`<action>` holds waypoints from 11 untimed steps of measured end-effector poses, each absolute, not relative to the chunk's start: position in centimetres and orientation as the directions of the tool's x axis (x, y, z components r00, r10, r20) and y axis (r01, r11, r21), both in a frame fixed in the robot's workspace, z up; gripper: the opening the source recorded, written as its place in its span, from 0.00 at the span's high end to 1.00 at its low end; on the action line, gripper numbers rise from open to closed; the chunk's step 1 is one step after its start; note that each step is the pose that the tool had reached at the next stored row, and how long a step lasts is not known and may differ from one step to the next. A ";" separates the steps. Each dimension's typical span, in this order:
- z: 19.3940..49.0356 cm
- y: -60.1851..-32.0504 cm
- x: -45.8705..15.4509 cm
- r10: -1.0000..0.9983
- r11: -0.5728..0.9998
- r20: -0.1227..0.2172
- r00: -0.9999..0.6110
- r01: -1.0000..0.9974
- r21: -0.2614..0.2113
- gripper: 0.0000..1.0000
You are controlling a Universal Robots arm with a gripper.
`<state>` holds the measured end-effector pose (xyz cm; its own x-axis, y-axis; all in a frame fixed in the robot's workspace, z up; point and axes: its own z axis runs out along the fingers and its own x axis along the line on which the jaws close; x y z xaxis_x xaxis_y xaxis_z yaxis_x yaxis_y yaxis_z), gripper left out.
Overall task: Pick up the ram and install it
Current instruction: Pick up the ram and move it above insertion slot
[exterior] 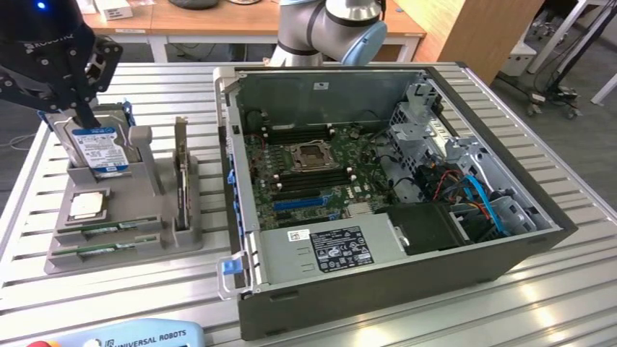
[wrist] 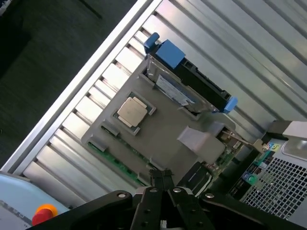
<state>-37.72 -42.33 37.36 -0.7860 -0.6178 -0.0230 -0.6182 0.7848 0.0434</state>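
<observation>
Nearest the exterior camera, just past the pendant (exterior: pixel 126 336) on the ribbed aluminium table (exterior: pixel 115 300): the ram (exterior: pixel 104 230), a thin green stick studded with small dark chips, standing on its long edge in a slot at the front lip of the matte grey tray (exterior: pixel 178 242), with a twin stick (exterior: pixel 97 251) just beside it on the farther side. Runs lengthwise along that lip, end to end across the exterior view. Untouched. Next back, the processor (exterior: pixel 87 206), square and silver-lidded, flat in its recess. Behind that, the drive (exterior: pixel 100 148), standing on edge with a blue-and-white label, and the card (exterior: pixel 180 166), thin and upright, toward the exterior view's right. Above the drive, the gripper (exterior: pixel 85 112), black, clenched on nothing, fingertips (wrist: pixel 156 178) pressed together in the wrist view. Hangs over the tray's far end, which puts the ram below it and back toward the camera, across the processor, long axis seemingly crosswise to that line. Farther to the exterior view's right, the case (exterior: pixel 386 289), dark sheet metal, side open, with a green board (exterior: pixel 279 170) inside and long black slots (exterior: pixel 289 134) flanking the socket (exterior: pixel 313 155). Farthest, the arm (exterior: pixel 337 22), smooth grey with a pale blue cap.
</observation>
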 end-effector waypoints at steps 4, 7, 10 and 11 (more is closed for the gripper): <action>37.3 -42.3 -37.7 -0.659 0.751 -0.023 -0.752 -0.659 0.043 0.90; 37.2 -42.3 -37.7 -0.690 0.722 -0.023 -0.723 -0.691 0.043 0.90; 37.1 -42.3 -37.7 -0.722 0.691 -0.023 -0.692 -0.722 0.043 0.90; 37.1 -42.3 -37.7 -0.731 0.681 -0.023 -0.682 -0.731 0.043 0.90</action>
